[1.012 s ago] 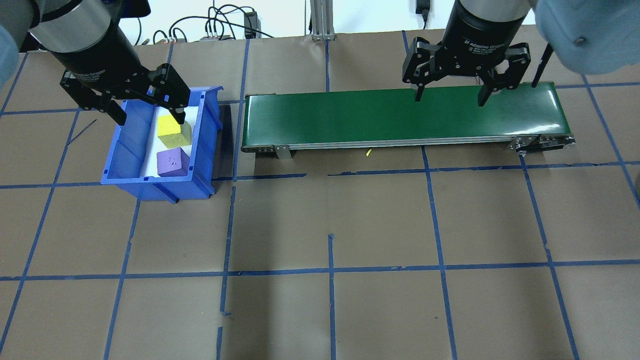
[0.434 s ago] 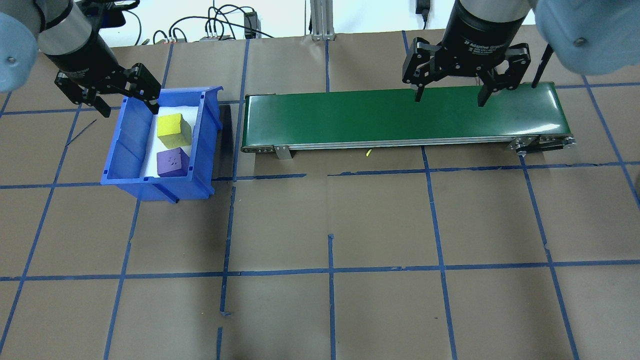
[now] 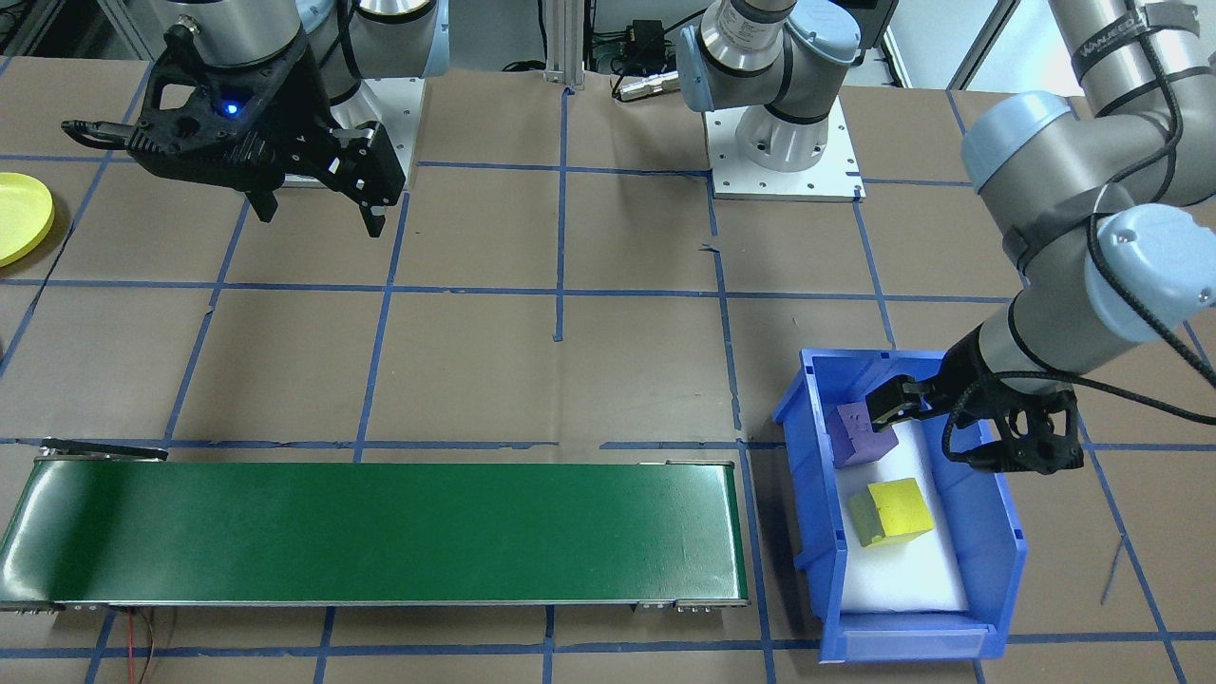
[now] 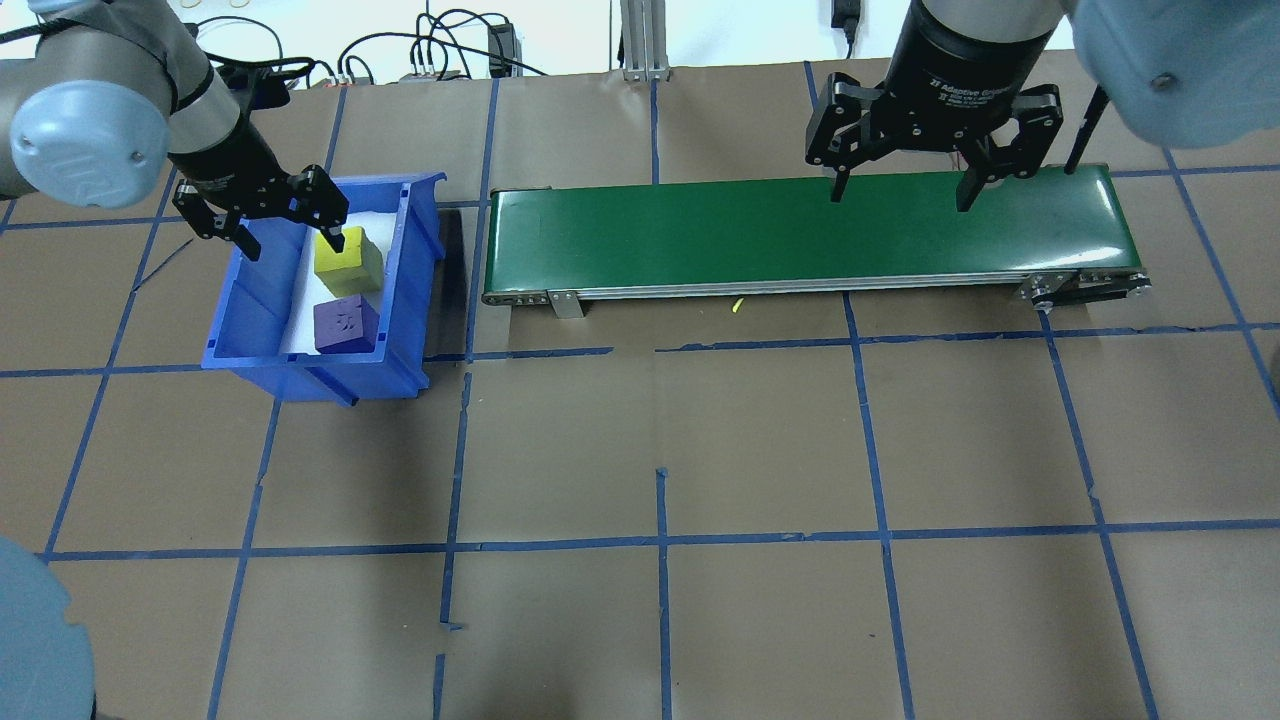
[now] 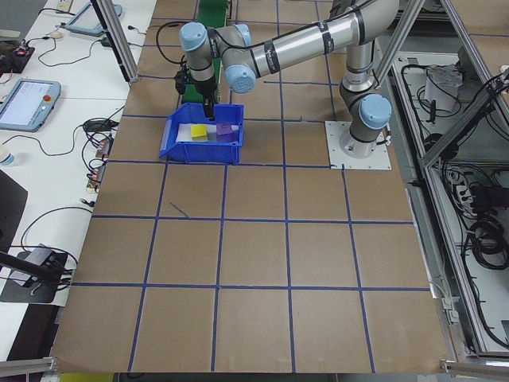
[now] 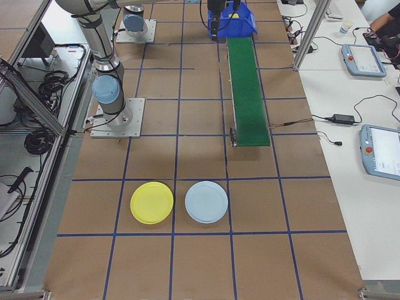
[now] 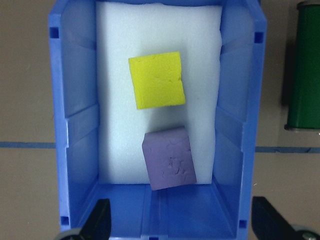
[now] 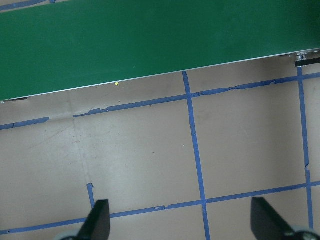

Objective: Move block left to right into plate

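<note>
Saw the left pincer point(image 4: 291, 227) spread wide and empty over the blue bin point(image 4: 412, 290) holding the yellow block point(image 4: 352, 268) and purple block point(image 4: 345, 326), right pincer point(image 4: 897, 192) also wide open, empty above the table beside the green belt point(image 4: 700, 235), yellow plate point(image 6: 152, 202) sitting far off on the desk point(image 4: 760, 440).

the left hand point(image 3: 936, 425) is hanging spread open over the blue bin point(image 3: 997, 532), 1 finger point(image 3: 891, 404) reaching just over the purple block point(image 3: 861, 436). the yellow block point(image 3: 891, 511) is lying beside it on white foam. the right hand point(image 3: 318, 211) is hovering open above the surface point(image 3: 570, 370). the yellow plate point(image 3: 21, 217) is sitting at the far edge, the green conveyor point(image 3: 380, 532) lying well apart.
</note>
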